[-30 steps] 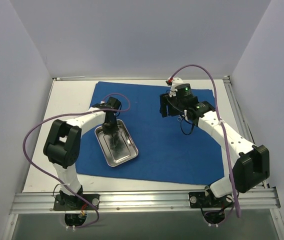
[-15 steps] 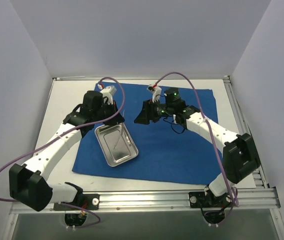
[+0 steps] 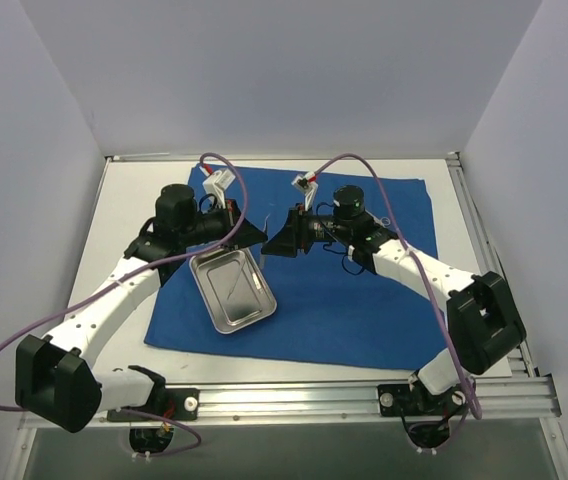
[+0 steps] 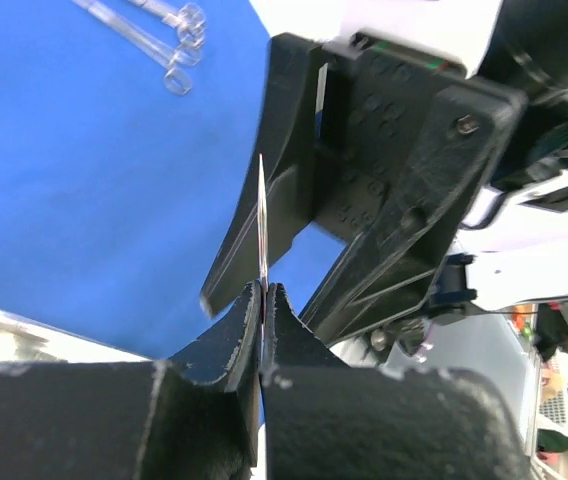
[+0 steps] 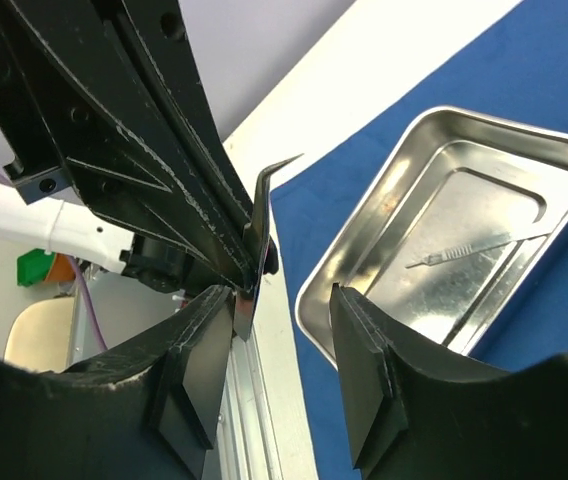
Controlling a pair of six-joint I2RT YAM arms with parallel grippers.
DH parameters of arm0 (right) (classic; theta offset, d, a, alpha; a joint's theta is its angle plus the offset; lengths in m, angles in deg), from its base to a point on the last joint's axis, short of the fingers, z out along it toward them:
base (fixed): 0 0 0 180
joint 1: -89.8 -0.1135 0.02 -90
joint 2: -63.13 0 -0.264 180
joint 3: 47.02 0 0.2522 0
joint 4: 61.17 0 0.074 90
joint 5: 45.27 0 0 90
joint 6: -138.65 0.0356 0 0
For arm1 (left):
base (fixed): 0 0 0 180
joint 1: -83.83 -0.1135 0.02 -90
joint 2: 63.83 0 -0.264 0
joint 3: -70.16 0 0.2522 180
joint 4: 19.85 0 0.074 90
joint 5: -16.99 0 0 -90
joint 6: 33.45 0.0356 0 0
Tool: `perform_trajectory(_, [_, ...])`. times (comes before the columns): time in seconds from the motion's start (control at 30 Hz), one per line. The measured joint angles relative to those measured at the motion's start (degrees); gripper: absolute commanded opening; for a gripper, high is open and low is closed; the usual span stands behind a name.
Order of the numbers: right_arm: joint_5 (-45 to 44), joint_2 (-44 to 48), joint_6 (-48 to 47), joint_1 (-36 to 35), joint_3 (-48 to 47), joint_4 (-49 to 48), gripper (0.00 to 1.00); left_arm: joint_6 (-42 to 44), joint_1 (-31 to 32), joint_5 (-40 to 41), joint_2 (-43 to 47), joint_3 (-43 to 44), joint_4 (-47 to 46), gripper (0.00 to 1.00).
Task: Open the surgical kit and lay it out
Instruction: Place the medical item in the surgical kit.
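Resting on blue cloth [image 3: 364, 300], steel tray [image 5: 509, 185] holding one slim instrument [image 5: 461, 250], left jaws pinching thin metal tool [image 4: 262, 215], right jaws apart

Left fingers [image 4: 226, 345] lifted thin instrument [image 4: 262, 215] from tray [image 3: 249, 312], right fingers [image 5: 199, 345] arrived, still open beside it.
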Motion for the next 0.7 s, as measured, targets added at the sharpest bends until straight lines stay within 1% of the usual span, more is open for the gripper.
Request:
perform_trajectory(0.1, [0.6,0.6,1.1,-0.3,0.2,-1.8,0.41,-2.6,-0.4,-2.0,0.3,-0.7,-4.5,0.02])
perform_trajectory(0.17, [1.0,0.8,1.9,-0.3,0.5,-3.8,0.37,-4.6,-0.9,-3.3,0.5,-1.4,-7.7,0.02])
perform_trajectory(0.2, [1.2,0.8,2.5,-0.4,0.6,-4.8,0.33,-5.7,-1.1,-3.9,0.5,-1.7,-9.0,0.02])
perform_trajectory(0.23, [1.3,0.8,3.1,-0.4,0.9,-5.8,0.18,-6.6,-1.3,-4.3,0.5,-2.0,-10.2,0.02])
perform_trajectory(0.27, [1.7,0.8,3.6,-0.6,1.1,-6.9,0.1,-7.4,-1.5,-4.6,0.5,-2.3,-11.2,0.02])
perform_trajectory(0.3, [2.3,0.8,4.5,-0.7,1.2,-7.9,0.0,-7.8,-1.7,-4.6,0.5,-2.7,-12.2,0.11])
perform_trajectory(0.37, [2.5,0.8,5.8,-0.7,1.4,-8.8,0.0,-8.8,-2.3,-5.4,0.5,-3.2,-13.5,0.38])
perform_trajectory(0.43, [2.4,0.7,6.1,-0.6,1.4,-9.2,0.0,-9.5,-2.7,-5.3,0.5,-3.2,-13.8,0.55])
perform_trajectory(0.5, [2.1,0.7,5.5,-0.4,1.4,-8.3,0.0,-9.6,-3.3,-4.8,0.6,-3.1,-13.1,0.59])
perform_trajectory(0.57, [1.4,0.7,3.8,0.2,1.4,-5.8,0.0,-8.2,-4.2,-2.8,0.7,-2.9,-10.4,0.62])
perform_trajectory(0.63, [0.0,0.6,1.5,1.5,1.1,-1.2,0.0,-6.0,-4.8,0.6,0.7,-1.7,-5.2,0.78])
perform_trajectory(0.67, [-1.4,0.5,-0.4,2.5,0.6,1.9,0.0,-4.9,-4.9,2.9,0.6,-0.8,-2.1,0.83])
perform_trajectory(0.7, [-3.0,0.1,-2.5,3.6,-0.4,6.0,0.0,-3.5,-5.0,5.4,0.5,0.5,1.4,0.83])
